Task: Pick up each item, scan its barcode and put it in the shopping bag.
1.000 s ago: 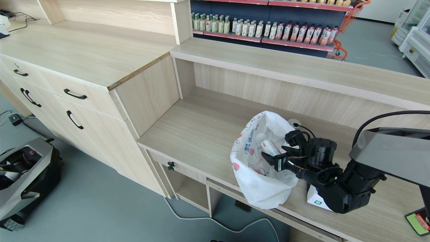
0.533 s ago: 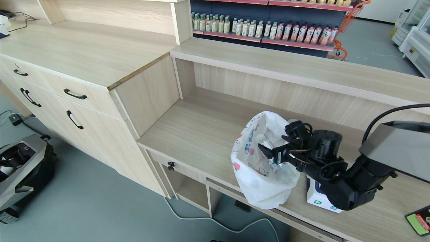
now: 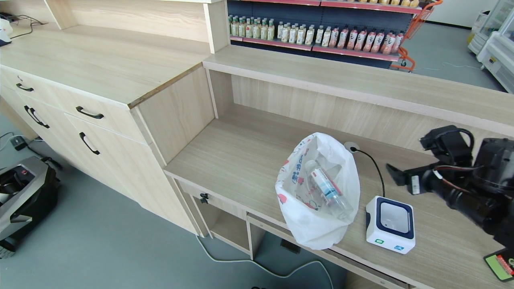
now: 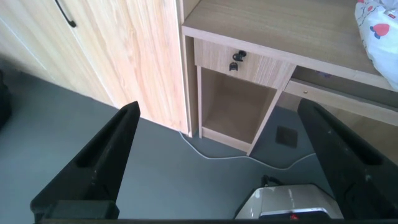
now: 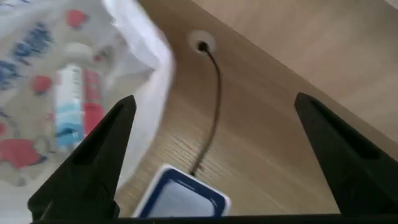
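Head camera sat high, faced forward and down over counter (image 3: 249, 160), wide and far. Left wrist camera hung low off counter front, looked past left tool (image 4: 217, 109) at floor (image 4: 155, 168) and drawer (image 4: 264, 65), bag (image 4: 379, 25) corner just in frame. Right wrist camera looked down close over counter past right tool (image 5: 214, 99). Bag, scanner (image 5: 180, 202), cable (image 5: 216, 118) shared with head view.

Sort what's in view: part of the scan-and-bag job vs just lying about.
Job:
- shopping bag on the counter
- plastic bottle, already inside the bag
- barcode scanner, beside the bag
- right gripper, jaws open, empty

Lying about:
- drink bottles on the store shelf behind
- green-and-red card at the counter edge
- cabinet drawers
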Robot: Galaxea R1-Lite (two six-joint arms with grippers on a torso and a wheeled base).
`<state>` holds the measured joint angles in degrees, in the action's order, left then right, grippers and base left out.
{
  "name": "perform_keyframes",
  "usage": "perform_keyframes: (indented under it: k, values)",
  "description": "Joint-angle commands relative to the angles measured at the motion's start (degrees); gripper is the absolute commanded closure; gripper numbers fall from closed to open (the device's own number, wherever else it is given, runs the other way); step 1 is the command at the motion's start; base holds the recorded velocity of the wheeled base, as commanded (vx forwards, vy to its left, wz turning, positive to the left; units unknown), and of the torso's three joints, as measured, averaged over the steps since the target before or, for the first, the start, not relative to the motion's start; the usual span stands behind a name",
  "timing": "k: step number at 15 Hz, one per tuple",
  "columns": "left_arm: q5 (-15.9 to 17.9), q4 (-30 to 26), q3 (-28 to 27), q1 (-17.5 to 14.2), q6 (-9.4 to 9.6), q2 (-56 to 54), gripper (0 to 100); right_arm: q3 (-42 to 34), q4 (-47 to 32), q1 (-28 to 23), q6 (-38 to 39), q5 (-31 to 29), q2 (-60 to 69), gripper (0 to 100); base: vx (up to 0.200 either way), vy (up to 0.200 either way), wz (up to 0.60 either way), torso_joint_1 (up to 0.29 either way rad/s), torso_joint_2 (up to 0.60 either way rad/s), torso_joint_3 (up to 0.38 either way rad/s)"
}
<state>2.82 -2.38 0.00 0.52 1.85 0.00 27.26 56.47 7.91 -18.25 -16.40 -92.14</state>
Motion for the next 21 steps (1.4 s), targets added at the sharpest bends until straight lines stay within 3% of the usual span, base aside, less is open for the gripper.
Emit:
perform_keyframes:
  k: [1, 2, 4, 7, 10, 14, 19, 21]
  values:
    - [0.0, 0.0, 0.0, 0.0, -0.01, 0.09, 0, -3.44, -9.01, -3.08, 5.15, -13.4, 13.91, 0, 0.0, 0.0, 0.0, 0.0, 0.0, 0.0]
    - [0.0, 0.0, 0.0, 0.0, -0.01, 0.09, 0, -3.62, -12.79, -3.08, 6.03, -17.0, 17.61, 0, 0.0, 0.0, 0.0, 0.0, 0.0, 0.0]
    - [0.0, 0.0, 0.0, 0.0, -0.01, 0.09, 0, -3.18, -19.55, -4.84, 6.12, -16.21, 25.08, 0, 0.0, 0.0, 0.0, 0.0, 0.0, 0.0]
    - [0.0, 0.0, 0.0, 0.0, -0.01, 0.09, 0, -3.35, -22.72, -7.03, 6.12, -15.86, 31.67, 0, 0.0, 0.0, 0.0, 0.0, 0.0, 0.0]
    - [0.0, 0.0, 0.0, 0.0, -0.01, 0.09, 0, -3.44, -27.9, -8.53, 6.3, -10.94, 34.92, 0, 0.0, 0.0, 0.0, 0.0, 0.0, 0.0]
    - [0.0, 0.0, 0.0, 0.0, 0.17, 0.09, 0, -4.93, -27.64, -8.26, 6.12, -10.23, 35.1, 0, 0.0, 0.0, 0.0, 0.0, 0.0, 0.0]
    - [-0.09, 0.0, 0.0, 0.0, -0.27, 0.09, 0, -8.89, -28.08, -7.65, -3.02, 1.54, 41.51, 0, 0.0, 0.0, 0.0, 0.0, 0.0, 0.0]
    - [0.0, 0.09, 0.0, 0.0, -0.27, 0.09, 0, -9.77, -28.25, -7.74, -5.83, 2.69, 43.53, 0, 0.0, 0.0, 0.0, 0.0, 0.0, 0.0]
